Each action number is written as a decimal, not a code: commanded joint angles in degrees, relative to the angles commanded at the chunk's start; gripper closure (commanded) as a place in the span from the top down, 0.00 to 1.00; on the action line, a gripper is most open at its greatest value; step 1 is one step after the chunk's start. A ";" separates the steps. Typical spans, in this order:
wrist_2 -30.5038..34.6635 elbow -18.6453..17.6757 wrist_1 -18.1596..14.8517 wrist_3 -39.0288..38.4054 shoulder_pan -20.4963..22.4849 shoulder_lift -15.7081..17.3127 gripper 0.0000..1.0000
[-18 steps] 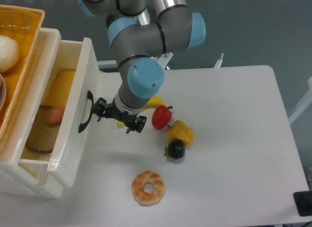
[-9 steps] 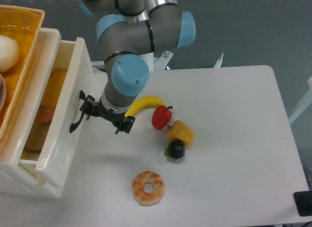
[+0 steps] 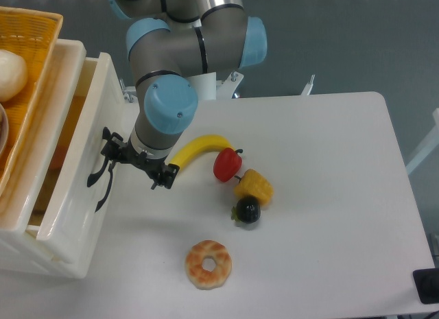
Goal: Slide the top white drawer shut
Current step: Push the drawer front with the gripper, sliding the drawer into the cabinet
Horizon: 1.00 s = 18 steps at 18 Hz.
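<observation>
1. The top white drawer point(image 3: 68, 175) is seen at the left of the surface point(image 3: 322, 195), under a yellow wicker basket point(image 3: 27, 51); it is judged partly open, with a narrow strip of its inside visible.
2. The push is best directed straight left, square to the drawer front, so that the box is not skewed in its cabinet.
3. Contact is best held near the black handle point(image 3: 98, 178), at the front's middle.
4. The pincer point(image 3: 135, 165) is seen with its fingers spread apart, nothing clamped between them; the left finger is pressed against the drawer front beside the handle.
5. The banana point(image 3: 199, 148), just right of the pincer, is not gripped.
</observation>
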 joint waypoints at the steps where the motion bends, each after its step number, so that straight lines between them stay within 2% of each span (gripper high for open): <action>1: 0.00 0.00 0.00 -0.09 -0.26 0.00 1.00; 18: -1.49 -0.18 0.09 -0.09 -1.58 0.00 1.00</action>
